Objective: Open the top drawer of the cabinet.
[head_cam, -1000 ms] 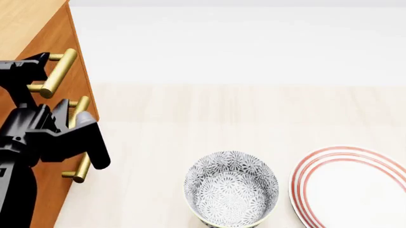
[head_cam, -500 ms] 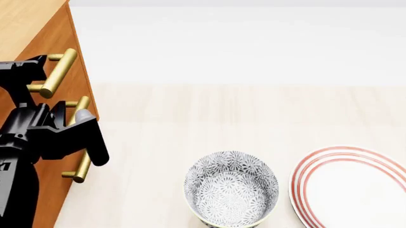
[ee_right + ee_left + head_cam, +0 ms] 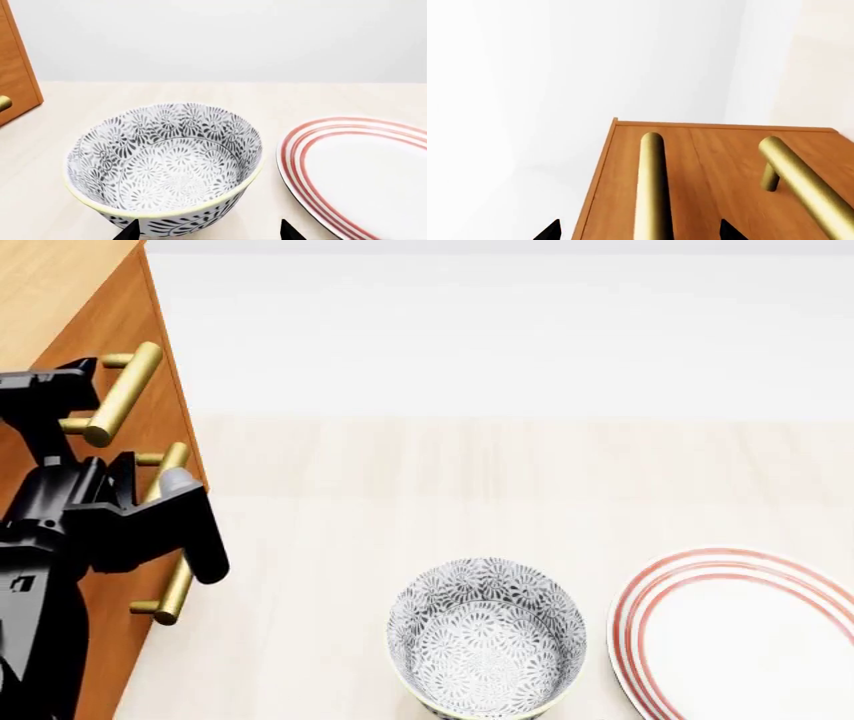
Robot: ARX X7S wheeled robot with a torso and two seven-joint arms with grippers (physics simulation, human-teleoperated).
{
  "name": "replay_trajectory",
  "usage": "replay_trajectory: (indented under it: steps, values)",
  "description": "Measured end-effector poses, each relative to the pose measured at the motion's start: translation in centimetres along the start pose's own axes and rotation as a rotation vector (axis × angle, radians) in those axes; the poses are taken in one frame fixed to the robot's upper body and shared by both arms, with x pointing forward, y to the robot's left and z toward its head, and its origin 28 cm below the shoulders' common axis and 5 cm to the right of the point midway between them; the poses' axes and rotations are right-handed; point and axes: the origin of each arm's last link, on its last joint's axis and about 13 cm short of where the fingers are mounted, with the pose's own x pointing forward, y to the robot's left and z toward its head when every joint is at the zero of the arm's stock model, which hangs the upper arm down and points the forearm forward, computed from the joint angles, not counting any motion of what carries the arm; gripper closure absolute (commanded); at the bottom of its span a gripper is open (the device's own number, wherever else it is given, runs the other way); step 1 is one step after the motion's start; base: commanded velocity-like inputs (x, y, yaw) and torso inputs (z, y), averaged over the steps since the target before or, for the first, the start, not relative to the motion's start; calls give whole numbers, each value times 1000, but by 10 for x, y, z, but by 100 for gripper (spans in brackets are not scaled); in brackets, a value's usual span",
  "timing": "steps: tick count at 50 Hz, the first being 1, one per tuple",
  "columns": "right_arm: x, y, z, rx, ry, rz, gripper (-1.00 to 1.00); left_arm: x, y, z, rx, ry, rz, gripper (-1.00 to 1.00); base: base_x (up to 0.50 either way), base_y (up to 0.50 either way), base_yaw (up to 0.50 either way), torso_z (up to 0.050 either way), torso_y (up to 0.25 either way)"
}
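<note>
The cabinet [image 3: 54, 285] stands at the left of the head view, its three drawer fronts flush. The top drawer [image 3: 144, 325] carries the uppermost brass handle [image 3: 123, 395]. My left gripper [image 3: 160, 505] is open in front of the cabinet face, overlapping the middle handle [image 3: 170, 468] in that view. In the left wrist view the gripper [image 3: 637, 232] shows only two black fingertips [image 3: 550, 231]. The top drawer's handle [image 3: 651, 190] runs between them, beside the cabinet's top edge [image 3: 602, 175]. My right gripper [image 3: 208, 232] is open and empty in front of the bowl.
A grey patterned bowl [image 3: 487, 640] stands on the light table [image 3: 467, 460], also in the right wrist view [image 3: 163, 160]. A white plate with red rings [image 3: 741, 635] lies to its right. The lowest handle [image 3: 171, 595] sticks out below my left gripper.
My left gripper has shifted very slightly up and toward the cabinet. The drawers, bowl and plate have not moved.
</note>
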Motion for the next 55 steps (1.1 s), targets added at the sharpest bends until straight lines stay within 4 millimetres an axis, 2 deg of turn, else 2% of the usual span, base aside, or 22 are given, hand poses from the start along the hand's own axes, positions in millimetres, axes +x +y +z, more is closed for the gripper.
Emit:
replay_trajectory:
  steps: [14,15,41,55]
  values:
    - [1,0,0,4,5,-3,-100,4,-5,0,8,9,1,-100,0,0,0,0,0]
    - [1,-1,0,4,5,-4,-100,4,-6,0,8,9,1,100,0,0,0,0,0]
    - [1,0,-2,5,21,2,-100,5,-7,0,23,14,13,100,0,0,0,0,0]
    - [1,0,-3,4,27,11,-100,6,-7,20,28,-44,12,100,6,0,-4,0,0]
